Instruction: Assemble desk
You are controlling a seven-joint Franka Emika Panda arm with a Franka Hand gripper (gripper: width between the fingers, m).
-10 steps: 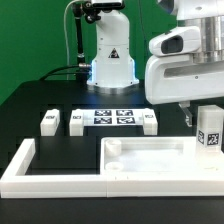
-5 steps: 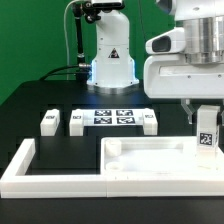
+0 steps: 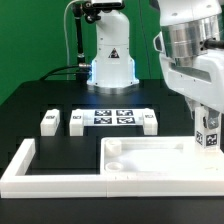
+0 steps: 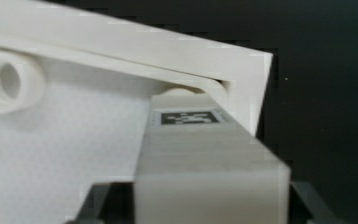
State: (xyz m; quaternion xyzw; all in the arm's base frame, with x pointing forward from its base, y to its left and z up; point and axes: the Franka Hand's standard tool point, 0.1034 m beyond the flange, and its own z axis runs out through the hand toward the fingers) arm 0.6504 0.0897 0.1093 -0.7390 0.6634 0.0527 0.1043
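The white desk tabletop [image 3: 150,160] lies upside down at the front, rim up. My gripper [image 3: 208,128] is shut on a white tagged leg [image 3: 209,138] and holds it upright at the tabletop's far corner on the exterior view's right. In the wrist view the leg [image 4: 211,150] runs between my dark fingers [image 4: 115,203] down to the tabletop's corner [image 4: 220,85], with a round socket [image 4: 7,85] further along the tabletop. Three more legs [image 3: 49,121] [image 3: 77,121] [image 3: 148,121] lie behind the tabletop.
The marker board [image 3: 112,118] lies between the loose legs. A low white border fence [image 3: 28,165] runs along the front and the exterior view's left. The robot base [image 3: 110,55] stands at the back.
My wrist has turned and tilted above the leg. The leg stays at the tabletop's far right corner, shifted only slightly.
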